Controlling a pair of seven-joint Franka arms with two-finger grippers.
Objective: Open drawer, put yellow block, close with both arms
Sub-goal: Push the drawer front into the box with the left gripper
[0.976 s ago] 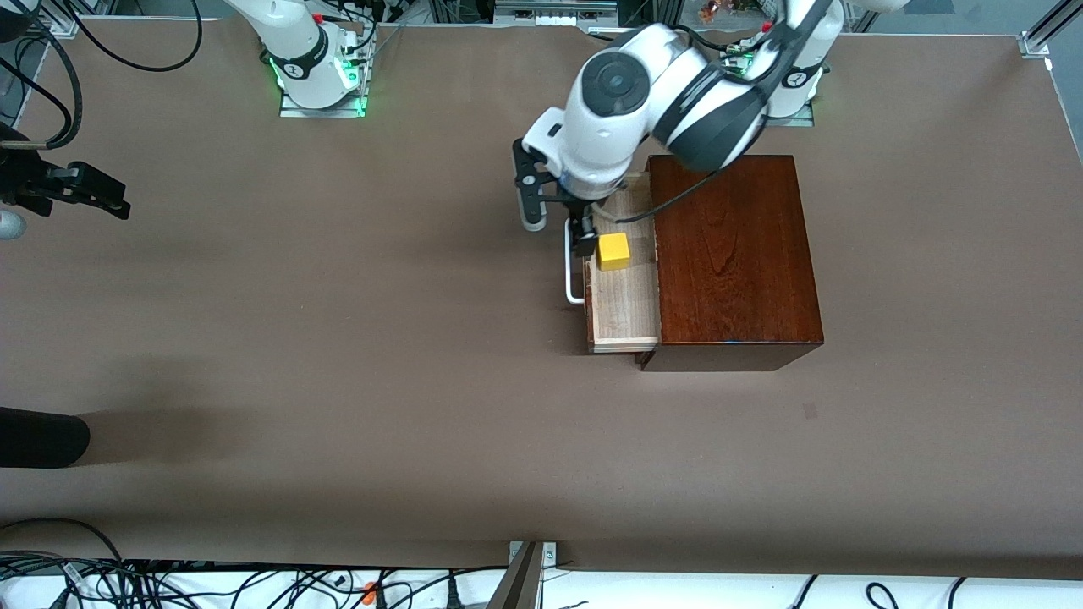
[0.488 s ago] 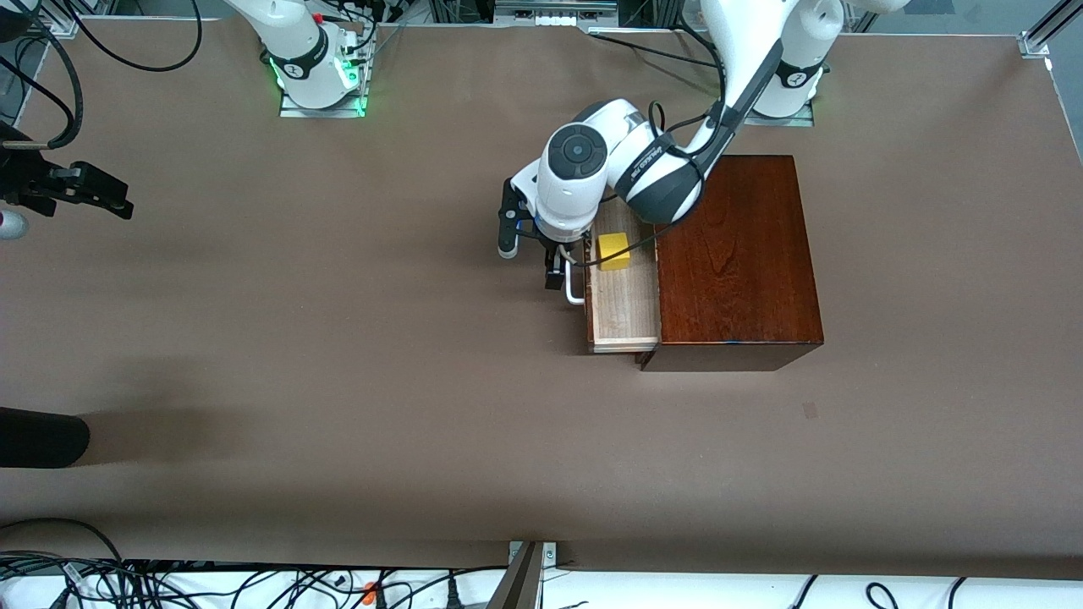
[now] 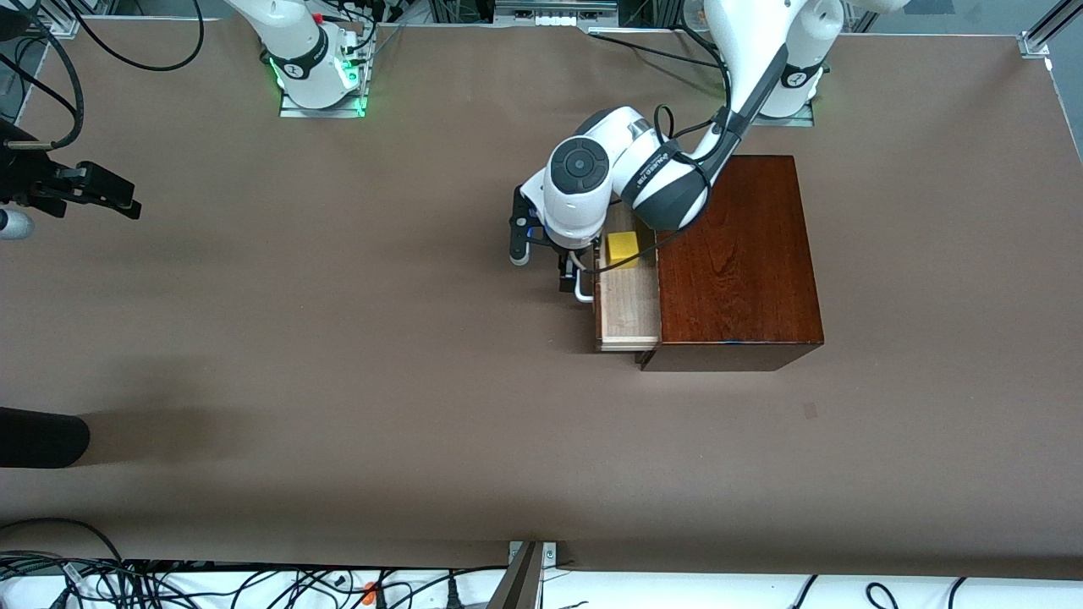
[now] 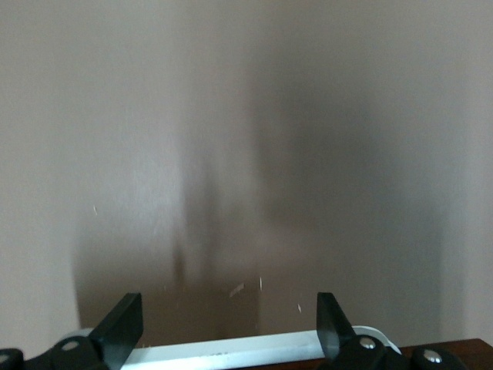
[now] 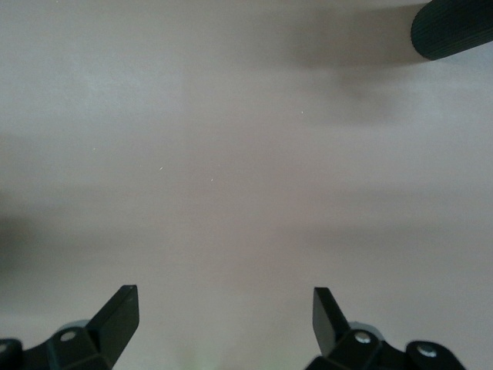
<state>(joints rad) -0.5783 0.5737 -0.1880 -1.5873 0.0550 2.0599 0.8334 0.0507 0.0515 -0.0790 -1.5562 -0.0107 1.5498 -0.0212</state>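
Observation:
The drawer (image 3: 630, 315) of the dark-brown wooden box (image 3: 736, 254) stands partly open. The yellow block (image 3: 623, 248) lies in its pale tray, close to the left arm's wrist. My left gripper (image 3: 568, 272) is low in front of the drawer, against the white bar handle (image 3: 582, 293). In the left wrist view it (image 4: 227, 320) is open, with the handle (image 4: 231, 351) lying across between its fingers (image 4: 123, 327). My right gripper (image 3: 125, 203) waits over bare table at the right arm's end, open and empty (image 5: 223, 304).
A black rounded object (image 3: 42, 440) lies at the table's edge at the right arm's end, nearer the front camera; it also shows in the right wrist view (image 5: 454, 31). Cables run along the front edge. The brown table (image 3: 338, 338) spreads wide in front of the drawer.
My left gripper dropped from over the drawer to the front of the handle, and the drawer has slid a little way into the box with the yellow block. The right gripper barely moved.

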